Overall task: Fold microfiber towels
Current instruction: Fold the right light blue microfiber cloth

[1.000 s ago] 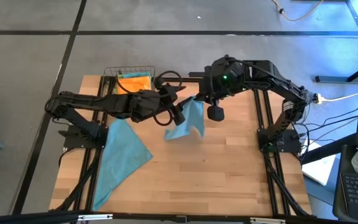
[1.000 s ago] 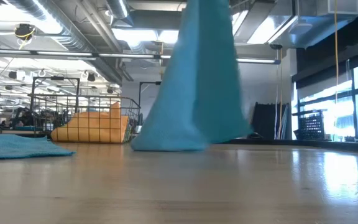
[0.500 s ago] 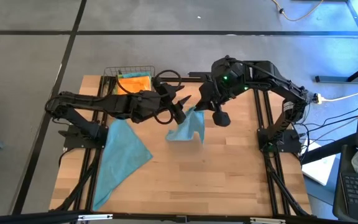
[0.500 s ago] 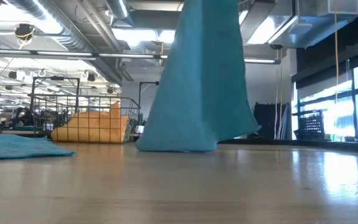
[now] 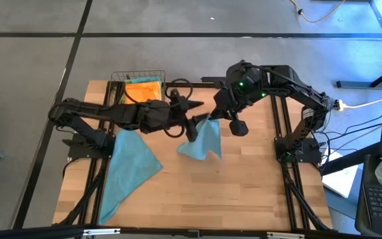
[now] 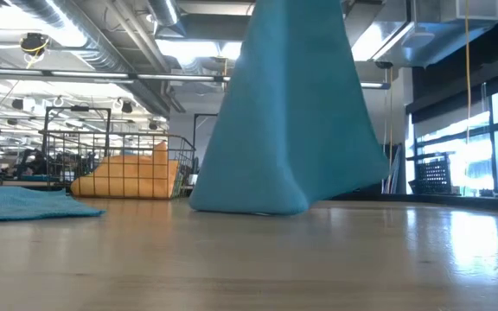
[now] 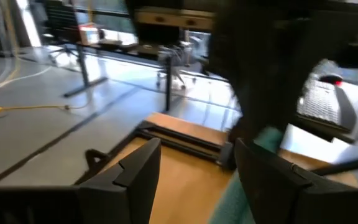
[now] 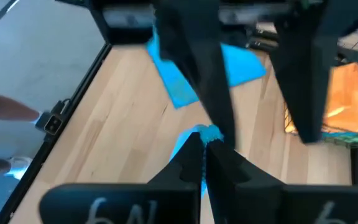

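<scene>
A teal towel (image 5: 201, 141) hangs from my right gripper (image 5: 209, 117), which is shut on its top corner above the table's middle. The towel's lower fold (image 6: 249, 202) rests on the table. My left gripper (image 5: 191, 121) is open and reaches in level from the left, right beside the towel's upper part. In the left wrist view, teal cloth (image 7: 244, 193) shows close by one finger (image 7: 272, 180). I cannot tell whether the left gripper touches the towel. A second teal towel (image 5: 128, 166) lies flat at the left. My right gripper pinches a top corner of the teal towel (image 8: 205, 132) between its two fingertips, slanting down from the far right. The cloth hangs below the fingers and widens downward. Its bottom fold lies on the wood.
A wire basket (image 5: 140, 81) at the far left holds an orange towel (image 5: 143, 89), also seen in the low view (image 6: 126, 177). The flat teal towel (image 6: 24, 202) covers the left side. Bare wood (image 5: 244, 192) lies near and to the right.
My left gripper has rolled about its axis and edged toward the hanging towel and my right gripper. My right gripper has tipped in place. The towel's hanging part has spread wider toward the table's right, and its bottom has stayed on the table.
</scene>
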Tool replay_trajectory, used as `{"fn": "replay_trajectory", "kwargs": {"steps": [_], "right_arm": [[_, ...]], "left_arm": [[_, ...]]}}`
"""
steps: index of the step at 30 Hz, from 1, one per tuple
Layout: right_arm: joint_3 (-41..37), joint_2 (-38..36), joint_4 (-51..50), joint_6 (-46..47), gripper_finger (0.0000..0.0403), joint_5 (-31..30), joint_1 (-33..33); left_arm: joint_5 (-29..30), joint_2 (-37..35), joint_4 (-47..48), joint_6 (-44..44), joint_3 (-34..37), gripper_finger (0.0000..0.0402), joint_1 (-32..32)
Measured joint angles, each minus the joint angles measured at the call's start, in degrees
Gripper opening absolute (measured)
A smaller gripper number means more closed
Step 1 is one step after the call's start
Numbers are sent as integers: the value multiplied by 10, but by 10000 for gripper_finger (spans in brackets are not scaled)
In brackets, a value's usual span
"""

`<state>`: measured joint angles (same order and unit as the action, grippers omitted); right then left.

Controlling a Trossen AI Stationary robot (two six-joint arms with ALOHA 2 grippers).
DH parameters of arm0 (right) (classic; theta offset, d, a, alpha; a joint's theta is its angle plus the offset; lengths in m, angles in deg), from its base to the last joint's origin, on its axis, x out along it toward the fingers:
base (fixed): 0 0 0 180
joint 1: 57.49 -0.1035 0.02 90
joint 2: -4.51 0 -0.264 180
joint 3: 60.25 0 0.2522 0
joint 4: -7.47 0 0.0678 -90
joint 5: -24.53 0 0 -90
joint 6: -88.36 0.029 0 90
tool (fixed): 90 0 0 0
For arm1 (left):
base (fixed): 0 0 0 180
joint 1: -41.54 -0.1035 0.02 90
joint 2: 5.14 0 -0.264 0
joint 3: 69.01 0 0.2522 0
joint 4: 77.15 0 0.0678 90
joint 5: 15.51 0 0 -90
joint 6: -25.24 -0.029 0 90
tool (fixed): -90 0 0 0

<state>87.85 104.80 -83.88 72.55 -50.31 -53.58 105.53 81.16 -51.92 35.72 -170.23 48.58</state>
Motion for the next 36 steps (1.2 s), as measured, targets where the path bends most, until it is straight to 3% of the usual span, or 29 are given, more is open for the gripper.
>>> {"fn": "replay_trajectory", "kwargs": {"steps": [5,8,21,27,36], "right_arm": [[0,0,-34,-26,12,15,1],[0,-3,-46,-27,12,15,1],[0,-30,-6,-27,12,41,1],[0,-30,26,0,12,41,1],[0,-29,67,69,12,27,0]], "left_arm": [[-11,0,25,-4,0,199,12],[-57,0,58,1,0,199,11],[-147,6,124,55,1,199,-3],[-129,7,127,44,1,199,-14],[-34,7,109,44,1,199,-23]]}}
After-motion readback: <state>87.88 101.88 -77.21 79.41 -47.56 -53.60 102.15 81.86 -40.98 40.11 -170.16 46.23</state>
